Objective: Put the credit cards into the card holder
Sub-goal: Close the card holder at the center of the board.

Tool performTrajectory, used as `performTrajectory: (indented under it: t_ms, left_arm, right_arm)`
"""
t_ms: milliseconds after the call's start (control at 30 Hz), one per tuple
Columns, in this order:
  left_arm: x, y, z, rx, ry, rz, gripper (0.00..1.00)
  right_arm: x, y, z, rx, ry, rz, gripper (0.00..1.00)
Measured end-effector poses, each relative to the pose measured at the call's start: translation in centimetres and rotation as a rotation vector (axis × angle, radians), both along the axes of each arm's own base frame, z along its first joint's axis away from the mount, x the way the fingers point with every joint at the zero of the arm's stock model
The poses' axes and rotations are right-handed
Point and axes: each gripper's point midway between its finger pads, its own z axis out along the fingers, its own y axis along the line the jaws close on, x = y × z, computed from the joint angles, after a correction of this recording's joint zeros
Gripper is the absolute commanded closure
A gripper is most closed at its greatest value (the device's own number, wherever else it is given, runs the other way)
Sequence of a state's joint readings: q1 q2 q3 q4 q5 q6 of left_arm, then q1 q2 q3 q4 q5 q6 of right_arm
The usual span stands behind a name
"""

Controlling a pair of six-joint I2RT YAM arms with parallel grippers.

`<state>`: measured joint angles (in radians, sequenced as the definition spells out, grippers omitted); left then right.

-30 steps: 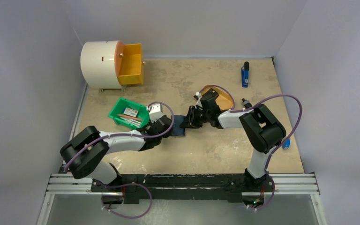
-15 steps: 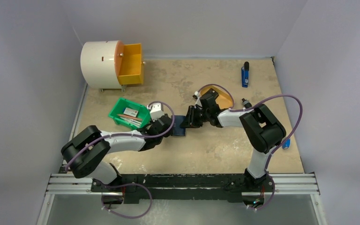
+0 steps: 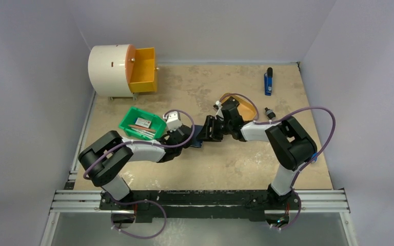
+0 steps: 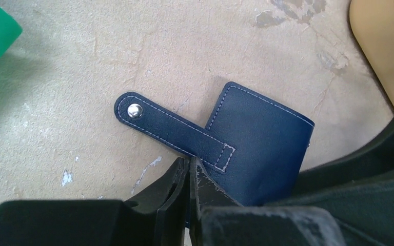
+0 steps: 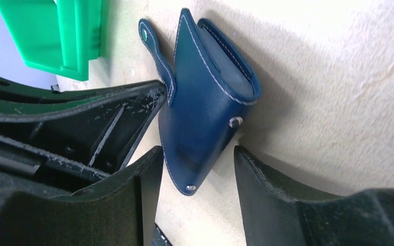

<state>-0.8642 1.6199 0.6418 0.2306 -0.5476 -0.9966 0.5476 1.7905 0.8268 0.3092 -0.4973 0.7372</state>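
Note:
The navy-blue card holder (image 3: 197, 137) lies mid-table between both grippers. In the left wrist view the card holder (image 4: 259, 138) has its snap tab (image 4: 133, 110) with a light stud stretched out to the left. My left gripper (image 4: 190, 166) is shut on the near edge of its cover, by the tab's base. In the right wrist view the card holder (image 5: 205, 118) stands partly open, cover lifted. My right gripper (image 5: 197, 152) is open, one jaw on each side of its lower corner, not touching. In the top view the left gripper (image 3: 187, 140) and right gripper (image 3: 209, 131) meet there. No credit card shows clearly.
A green bin (image 3: 129, 123) with small items sits left of the grippers. A mustard-yellow oval tray (image 3: 244, 109) lies behind the right gripper. A white drum with an open orange drawer (image 3: 143, 77) stands back left. A blue object (image 3: 268, 82) lies at the back right.
My left arm has reached further right and forward, its gripper still at the card holder. The right gripper shifted slightly to the right. The card holder's cover has risen a little.

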Motion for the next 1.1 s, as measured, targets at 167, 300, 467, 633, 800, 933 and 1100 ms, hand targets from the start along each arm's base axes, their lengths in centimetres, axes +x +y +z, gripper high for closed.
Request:
performTrajectory:
  t_ms: [167,300,467,633,800,933,1100]
  left_arm:
    - [0.1,0.4,-0.6,0.011,0.009,0.025,0.98]
    - [0.1,0.4,-0.6,0.006,0.009,0.031,0.98]
    - [0.1,0.4,-0.6,-0.001,0.01,0.036,0.98]
    - [0.1,0.3,-0.6,-0.004,0.01,0.038,0.98]
    - [-0.3,1.3,-0.2,0.017,0.015,0.054,0.81]
    - [-1.9,3.8,0.8,0.056,0.017,0.074,0.65]
    - [-2.0,4.4,3.8,0.003,-0.042,0.085,0.58]
  right_arm:
    - [-1.1,-0.3,0.2,0.035,0.042,-0.041,0.42]
    - [-1.6,-0.3,0.2,0.076,0.075,-0.069,0.44]
    - [-1.8,0.0,0.2,0.119,0.108,-0.092,0.44]
    - [-1.7,0.2,0.2,0.144,0.128,-0.104,0.44]
    - [-1.7,0.2,0.0,0.129,0.131,-0.101,0.46]
    - [-1.5,0.1,-0.1,0.087,0.122,-0.079,0.5]
    - [-0.8,0.1,-0.3,0.032,0.098,-0.042,0.52]
